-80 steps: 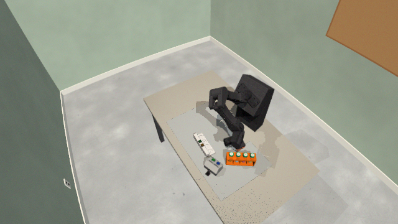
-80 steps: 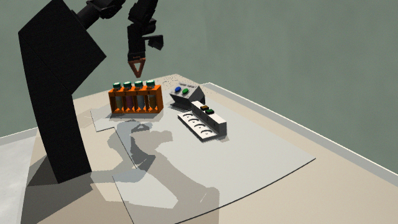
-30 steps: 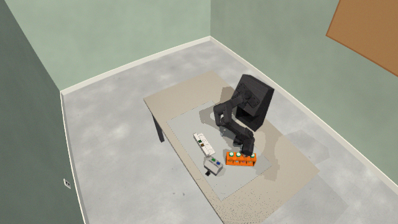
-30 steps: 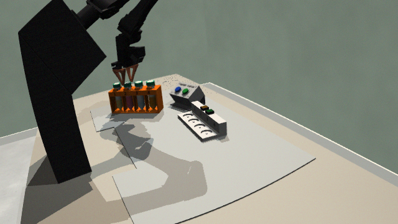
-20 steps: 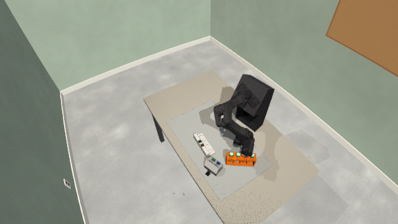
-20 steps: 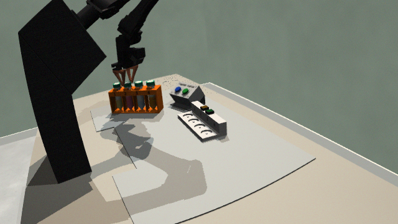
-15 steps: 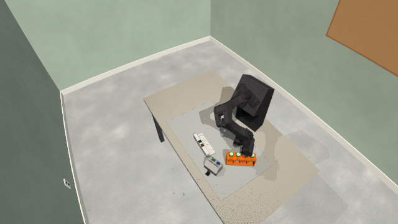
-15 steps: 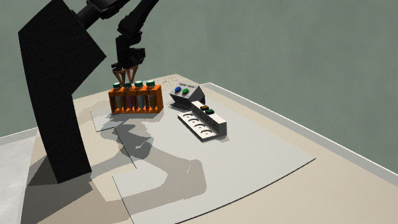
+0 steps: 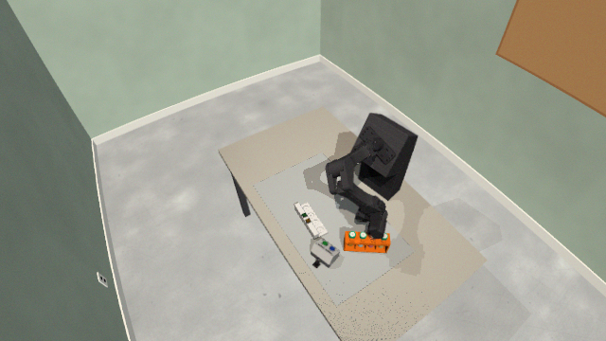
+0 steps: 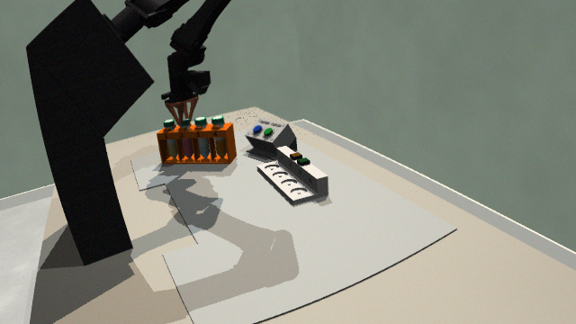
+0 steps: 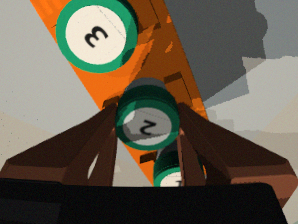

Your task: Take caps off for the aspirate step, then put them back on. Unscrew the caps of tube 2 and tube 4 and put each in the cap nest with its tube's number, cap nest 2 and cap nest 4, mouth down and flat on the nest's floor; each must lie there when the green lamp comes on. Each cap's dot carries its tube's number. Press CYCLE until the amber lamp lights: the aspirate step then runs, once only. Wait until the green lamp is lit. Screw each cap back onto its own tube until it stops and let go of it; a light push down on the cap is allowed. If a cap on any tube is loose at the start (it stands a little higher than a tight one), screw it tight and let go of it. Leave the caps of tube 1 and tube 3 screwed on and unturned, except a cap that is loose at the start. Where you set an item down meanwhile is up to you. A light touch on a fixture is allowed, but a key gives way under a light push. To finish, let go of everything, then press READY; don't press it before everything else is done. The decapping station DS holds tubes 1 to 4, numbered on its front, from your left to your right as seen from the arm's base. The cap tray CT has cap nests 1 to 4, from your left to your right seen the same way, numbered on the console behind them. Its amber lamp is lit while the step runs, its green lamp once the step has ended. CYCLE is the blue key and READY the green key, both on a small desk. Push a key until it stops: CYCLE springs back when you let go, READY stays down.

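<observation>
The orange decapping station (image 10: pixel 196 143) holds four tubes with green caps, and it also shows in the top view (image 9: pixel 367 242). My gripper (image 11: pixel 147 112) points straight down over tube 2, and its brown fingers press on both sides of the cap of tube 2 (image 11: pixel 148 121). That cap sits on its tube. In the exterior view the gripper (image 10: pixel 181 116) stands on the second cap from the left. The cap of tube 3 (image 11: pixel 96 31) and the cap of tube 1 (image 11: pixel 172 175) are on their tubes. The cap of tube 4 (image 10: pixel 218 120) is on its tube too.
The white cap tray (image 10: pixel 284 180) with four empty nests lies right of the station, and its console carries the amber lamp (image 10: pixel 295 156) and the green lamp (image 10: pixel 303 161). The key desk (image 10: pixel 270 137) has the blue CYCLE key (image 10: pixel 257 129) and the green READY key (image 10: pixel 268 131). The arm's black base block (image 10: pixel 85 112) stands at the left.
</observation>
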